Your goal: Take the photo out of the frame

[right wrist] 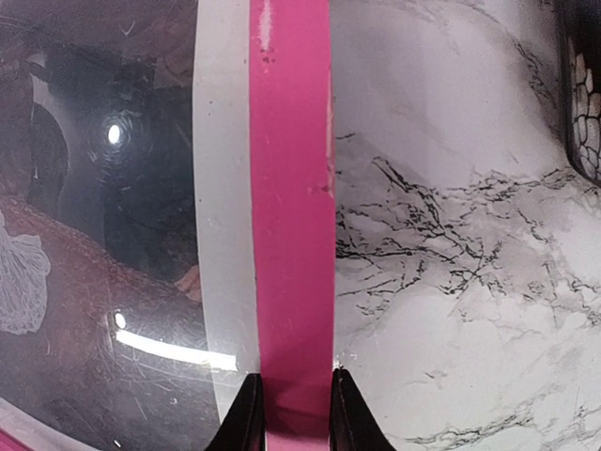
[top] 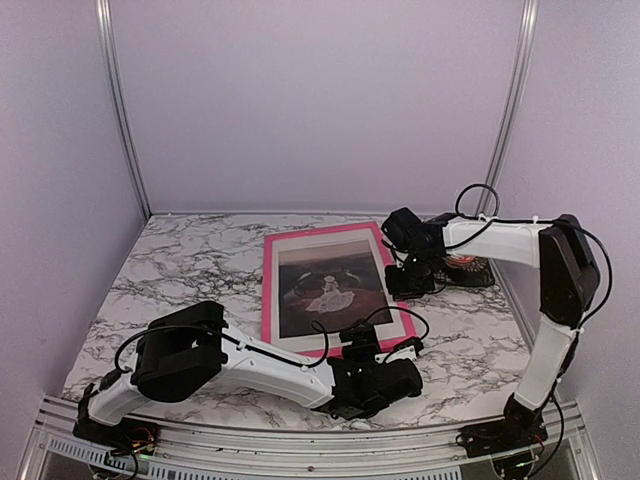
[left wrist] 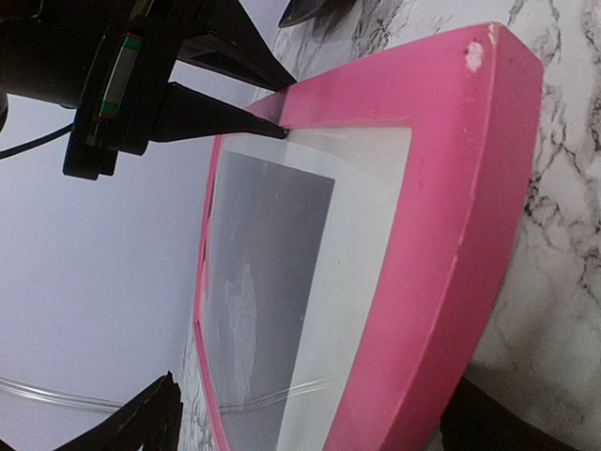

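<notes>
The pink frame [top: 268,292] lies face up but tilted on the marble table, its right side held up, with the photo [top: 325,290] still under its glass inside a white mat. The photo [right wrist: 84,301] is dark brownish red with a small white figure. My right gripper [right wrist: 293,423] is shut on the frame's [right wrist: 291,188] right border, one finger on each side of the pink strip. In the top view the right gripper [top: 408,280] sits at the frame's right edge. My left gripper [top: 385,358] is open at the frame's near right corner, and its fingers [left wrist: 141,423] straddle the pink corner [left wrist: 470,188] without touching it.
A dark round thing with a pale pattern [top: 470,270] lies right of the frame, behind my right arm, and shows at the edge of the right wrist view [right wrist: 584,94]. Bare marble [top: 160,270] lies left of the frame. Pale walls close in the table.
</notes>
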{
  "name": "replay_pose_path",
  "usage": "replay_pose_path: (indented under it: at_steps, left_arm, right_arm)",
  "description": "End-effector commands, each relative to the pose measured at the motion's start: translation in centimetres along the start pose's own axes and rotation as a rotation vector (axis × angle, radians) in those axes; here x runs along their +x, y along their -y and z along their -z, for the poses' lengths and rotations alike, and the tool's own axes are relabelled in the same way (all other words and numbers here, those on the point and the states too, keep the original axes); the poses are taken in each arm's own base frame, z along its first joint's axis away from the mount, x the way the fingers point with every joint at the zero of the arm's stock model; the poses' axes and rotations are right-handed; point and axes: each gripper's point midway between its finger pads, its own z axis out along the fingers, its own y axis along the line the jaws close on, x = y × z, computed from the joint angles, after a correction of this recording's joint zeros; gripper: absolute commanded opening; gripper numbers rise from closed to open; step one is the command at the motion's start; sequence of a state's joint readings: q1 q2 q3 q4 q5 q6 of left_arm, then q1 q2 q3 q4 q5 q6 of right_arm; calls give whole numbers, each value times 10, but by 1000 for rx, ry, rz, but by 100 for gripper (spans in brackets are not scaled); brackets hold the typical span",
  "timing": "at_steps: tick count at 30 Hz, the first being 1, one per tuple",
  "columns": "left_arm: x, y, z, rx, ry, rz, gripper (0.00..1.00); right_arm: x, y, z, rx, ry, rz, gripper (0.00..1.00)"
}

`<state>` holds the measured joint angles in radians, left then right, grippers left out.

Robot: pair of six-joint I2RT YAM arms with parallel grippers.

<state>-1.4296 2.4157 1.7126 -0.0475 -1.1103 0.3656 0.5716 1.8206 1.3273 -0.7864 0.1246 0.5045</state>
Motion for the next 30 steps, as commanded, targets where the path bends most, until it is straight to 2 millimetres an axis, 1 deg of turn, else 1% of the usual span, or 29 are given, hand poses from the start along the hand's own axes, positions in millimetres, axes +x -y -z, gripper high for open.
replay_pose_path:
  at_steps: [1,5,8,12,15,16,17,19,21,22,23,25,27,30]
  left_arm:
    - [-2,-6,-15,-106,-7,-10,94]
    - [-3,-12,-18,-133,2,8,85]
    - [-4,-12,-20,-138,0,10,75]
    - [-7,-14,-21,-139,8,20,67]
    - [-13,-18,-20,-143,25,49,57]
    - [-16,-21,-19,-144,30,59,52]
    - [-18,-23,-18,-146,35,69,45]
    - [-21,-27,-17,-148,45,87,39]
    - [-23,-31,-16,-153,51,101,31]
    - [-24,-34,-15,-155,57,114,28]
    - [-25,-36,-14,-157,63,124,27]
    - [-27,-44,-13,-171,72,157,23]
    - [-31,-55,-11,-179,85,202,22]
    - [-38,-73,-7,-180,108,294,15]
  right_arm:
    - [-27,-6,34,-54,87,-57,0]
    - [-28,-6,38,-60,94,-60,0]
    - [-29,-6,40,-63,101,-64,0]
    - [-29,-7,45,-76,115,-62,2]
    - [-33,-5,51,-74,138,-65,3]
    - [-34,-5,54,-77,148,-67,5]
    - [-35,-5,57,-84,158,-69,6]
    - [-38,-8,65,-114,191,-76,12]
    - [-42,-10,75,-147,228,-80,19]
    - [-44,-11,81,-160,245,-79,22]
    - [-46,-12,87,-174,266,-79,26]
    - [-51,-14,103,-204,315,-83,37]
    - [-60,-15,121,-238,381,-85,48]
    - [-72,-17,153,-290,474,-83,62]
